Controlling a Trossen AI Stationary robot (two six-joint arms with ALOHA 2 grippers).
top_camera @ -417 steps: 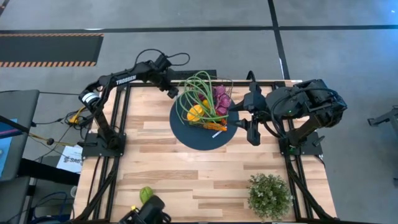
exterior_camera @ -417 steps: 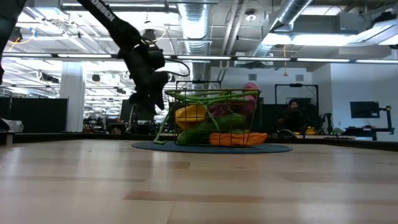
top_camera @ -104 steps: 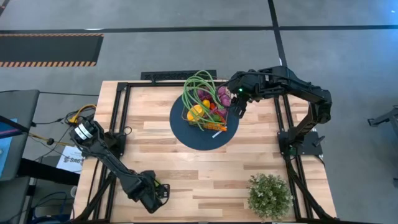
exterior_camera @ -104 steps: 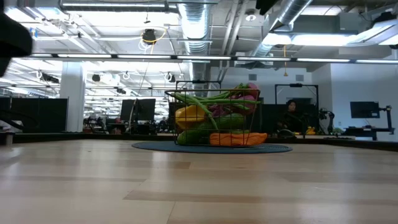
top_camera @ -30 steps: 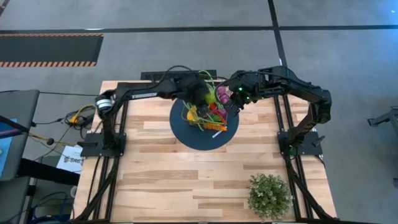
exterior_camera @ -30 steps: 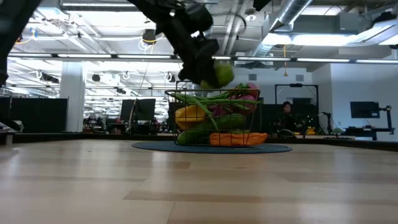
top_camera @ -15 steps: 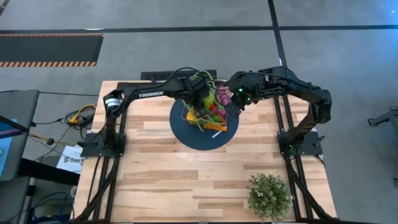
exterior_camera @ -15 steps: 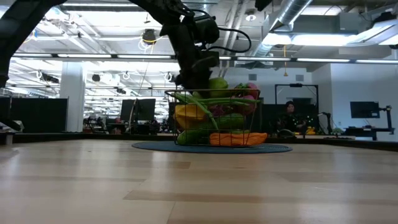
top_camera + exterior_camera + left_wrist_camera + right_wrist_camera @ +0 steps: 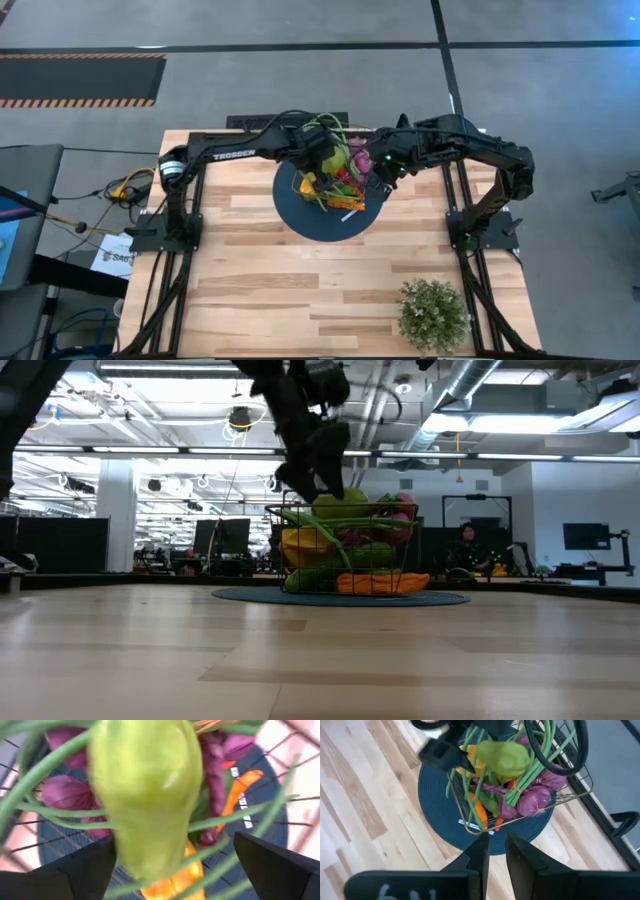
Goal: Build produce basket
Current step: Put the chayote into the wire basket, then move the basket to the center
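table, pepper between left hand fingers

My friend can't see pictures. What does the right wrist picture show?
A light green toy pepper sits on top of a square wire-mesh basket heaped with produce, on a round dark blue plate. The open left gripper is right beside the pepper.

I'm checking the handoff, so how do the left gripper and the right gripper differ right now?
The left gripper is open right above the basket, the green pepper between its fingers; the right gripper has its fingers close together, empty. The left is over the produce; the right sits off the basket's side, over the blue mat. Both hover near the basket.
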